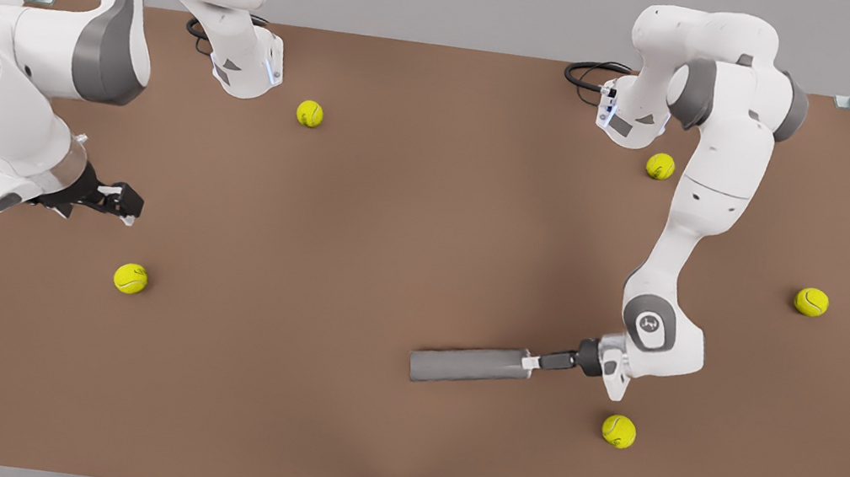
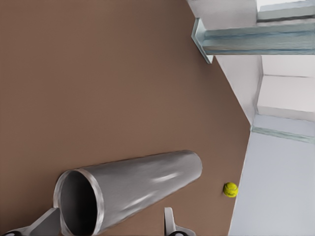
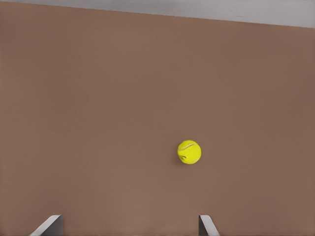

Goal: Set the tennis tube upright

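Tube on its side — the tennis tube lies flat on the brown table, toward the near edge and right of centre in the front view, its long axis running roughly left to right with a slight tilt. Shiny grey, hollow end facing the arm that works it; the left wrist view looks straight into that open mouth.

Left gripper is at the tube's right-hand end in the front view, arm bent low over the table. From the wrist view its fingers stand spread, one on each side of the tube's open rim — straddling it, and I cannot tell whether either pad touches the wall. Not pinching.

Right gripper hangs above the table at the front view's left, well apart from the tube, waiting. Its two fingertips are spread wide with nothing between them; a tennis ball sits on the table beyond them.

Five yellow-green balls scattered: one near the right gripper, one by the far left arm base, one by the far right base, one out at the right edge, one just near of the left arm's wrist.
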You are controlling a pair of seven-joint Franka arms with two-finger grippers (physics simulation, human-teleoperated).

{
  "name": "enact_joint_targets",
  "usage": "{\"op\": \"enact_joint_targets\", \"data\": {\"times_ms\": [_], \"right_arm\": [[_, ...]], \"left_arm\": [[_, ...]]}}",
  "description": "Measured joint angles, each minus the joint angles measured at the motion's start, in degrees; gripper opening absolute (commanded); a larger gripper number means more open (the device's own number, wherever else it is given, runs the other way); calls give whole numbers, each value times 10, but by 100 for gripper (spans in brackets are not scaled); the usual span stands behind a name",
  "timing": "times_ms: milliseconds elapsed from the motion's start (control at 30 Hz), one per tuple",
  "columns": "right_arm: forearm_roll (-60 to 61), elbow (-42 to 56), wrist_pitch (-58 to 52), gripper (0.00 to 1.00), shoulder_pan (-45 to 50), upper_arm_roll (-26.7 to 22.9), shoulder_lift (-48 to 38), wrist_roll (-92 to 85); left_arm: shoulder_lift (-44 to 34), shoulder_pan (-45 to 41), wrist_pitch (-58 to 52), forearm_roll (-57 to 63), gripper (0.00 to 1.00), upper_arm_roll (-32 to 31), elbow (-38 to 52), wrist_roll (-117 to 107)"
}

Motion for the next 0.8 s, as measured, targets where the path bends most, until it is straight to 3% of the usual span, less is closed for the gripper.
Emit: {"op": "enact_joint_targets", "data": {"times_ms": [800], "right_arm": [[-38,15,-58,100,-9,-6,-4,-1]], "left_arm": [[44,-4,18,-3,100,-46,34,-3]]}}
